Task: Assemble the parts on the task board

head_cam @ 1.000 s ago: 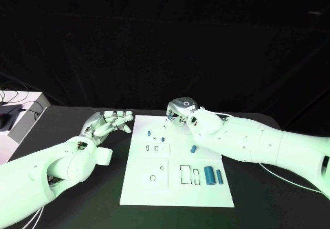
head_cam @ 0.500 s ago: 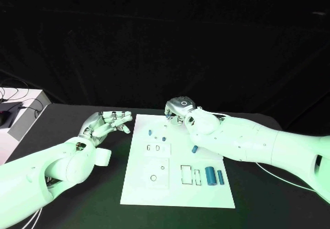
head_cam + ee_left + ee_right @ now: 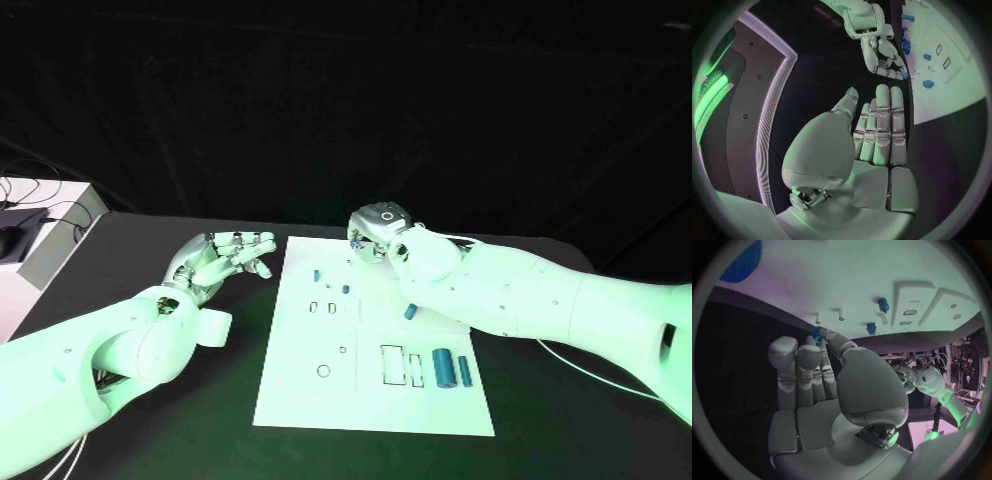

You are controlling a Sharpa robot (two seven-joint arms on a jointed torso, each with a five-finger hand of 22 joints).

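Hardly anything has moved since 1.0 s ago: head view, right robot hand (image 3: 378,228) stays at far edge of task board (image 3: 375,400), left robot hand (image 3: 224,256) stays flat & empty, fingers straight, over worktop (image 3: 130,250) beside board. Left wrist view: same, parts (image 3: 928,84) on board. Right wrist view: right robot hand pinches small blue part (image 3: 817,333) at its fingertips, near board edge.

The board (image 3: 303,400) lies in the middle of the table (image 3: 173,440). Two upright pegs (image 3: 346,288) stand near its far edge, a loose piece (image 3: 411,312) lies toward its right edge, and two cylinders (image 3: 453,369) lie side by side near the right edge, closer to the near edge.

The left hand (image 3: 224,258) is off the board's left edge, by the far left corner. The right hand (image 3: 378,230) is over the far edge.
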